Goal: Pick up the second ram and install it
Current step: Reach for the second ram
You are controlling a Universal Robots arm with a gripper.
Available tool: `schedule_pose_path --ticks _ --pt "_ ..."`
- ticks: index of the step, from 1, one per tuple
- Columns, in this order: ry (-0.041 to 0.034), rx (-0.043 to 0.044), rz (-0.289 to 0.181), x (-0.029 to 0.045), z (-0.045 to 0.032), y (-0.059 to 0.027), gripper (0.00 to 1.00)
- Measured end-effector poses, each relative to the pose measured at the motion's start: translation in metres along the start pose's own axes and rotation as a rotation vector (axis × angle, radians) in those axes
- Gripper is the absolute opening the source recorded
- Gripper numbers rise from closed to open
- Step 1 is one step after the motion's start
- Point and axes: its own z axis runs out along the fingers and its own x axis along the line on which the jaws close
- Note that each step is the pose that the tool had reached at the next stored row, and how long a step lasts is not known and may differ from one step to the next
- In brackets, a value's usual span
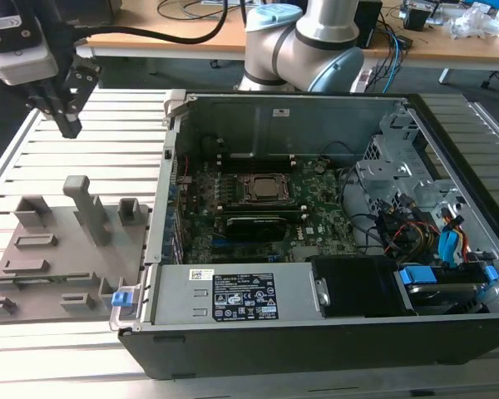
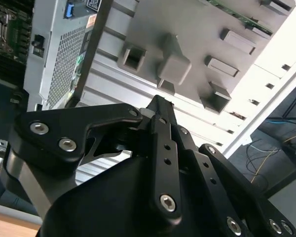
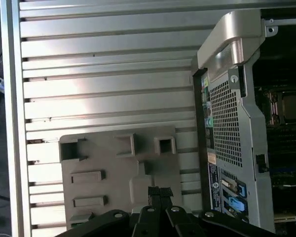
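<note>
- Your gripper [image 1: 69, 126] hangs over the counter [image 1: 116, 108] near the gray holder [image 1: 66, 249], its jaws closed on nothing.
- In the second wrist view, the second ram [image 2: 239, 16] lies as a thin green strip at the holder's edge.
- In the exterior view, a black printed label [image 1: 243, 306] sits on the computer case [image 1: 316, 349].

The arm [image 1: 303, 37] stood bent at its grey-and-blue joints at the back, while its black gripper [image 1: 69, 125] hung at the exterior view's left, pointing straight down, its fingers [image 2: 160, 138] pressed together and holding nothing.
</note>
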Motion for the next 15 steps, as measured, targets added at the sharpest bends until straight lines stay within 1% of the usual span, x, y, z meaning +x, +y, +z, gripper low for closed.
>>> schedule_pose_path --ticks 2,4,6,9,11,13,15 --pt "0.0001 0.0001 0.0 0.0064 -0.0001 -0.0005 0.11" --pt "0.0001 0.0001 0.0 0.0148 -0.0002 -0.0011 0.11" --pt "0.0001 0.0001 0.0 0.0216 -0.0003 -0.0016 0.11" --pt "0.0002 0.0001 0.0 0.029 -0.0004 -0.0022 0.11" --pt "0.0001 0.0001 0.0 0.0395 -0.0004 -0.003 0.11" --pt "0.0001 0.0001 0.0 0.0479 -0.0004 -0.0036 0.11" --pt "0.0001 0.0001 0.0 0.052 -0.0004 -0.0039 0.11"
